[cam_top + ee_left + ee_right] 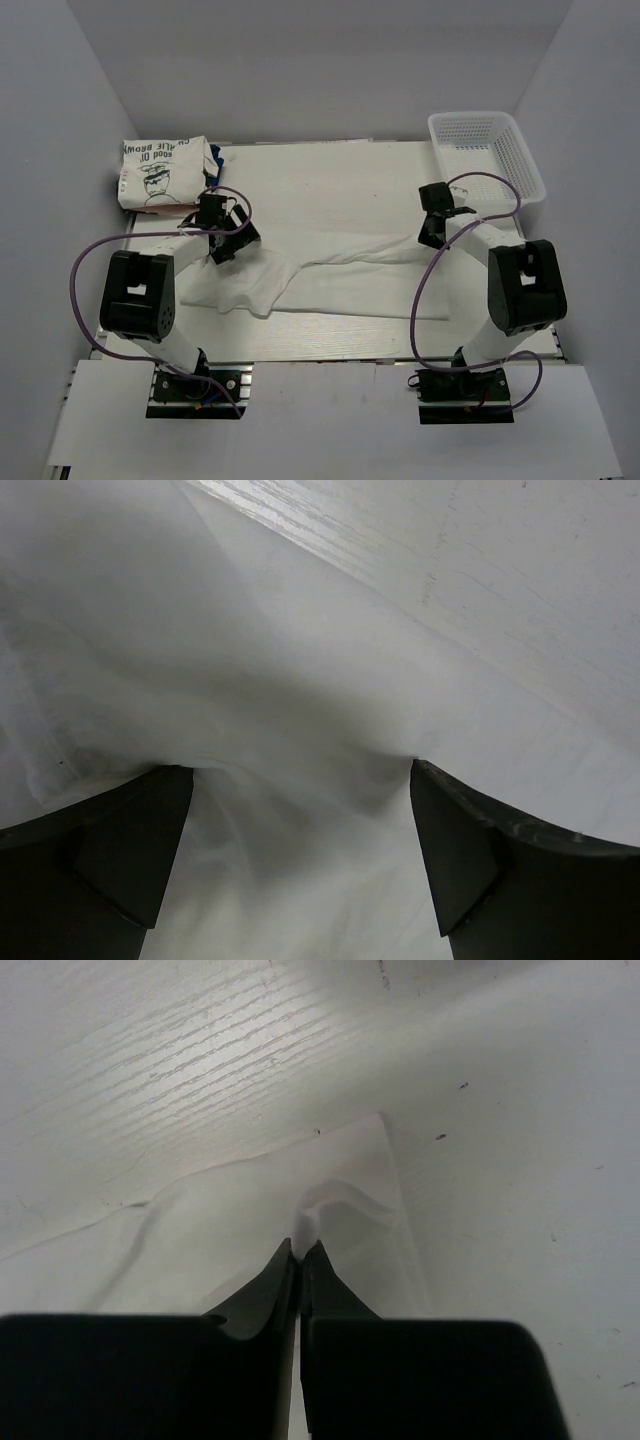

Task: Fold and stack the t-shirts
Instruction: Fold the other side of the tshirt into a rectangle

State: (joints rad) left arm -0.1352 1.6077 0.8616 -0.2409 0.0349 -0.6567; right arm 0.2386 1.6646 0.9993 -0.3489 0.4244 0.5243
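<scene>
The right jaws pinch shut on a corner of the white cotton t-shirt (340,280) stretched across the tabletop's (330,175) middle, likely tensioning it. The left jaws gape wide astride its bunched cloth, gripping nothing.

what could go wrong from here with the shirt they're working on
1. The right gripper pinches only a small tuck at a corner of the spread t-shirt; a pull might slip it free.
2. The left gripper is open over bunched cloth; closing there may catch several layers and crease the fold.
3. It also sits close to the folded t-shirt and might nudge it.
</scene>
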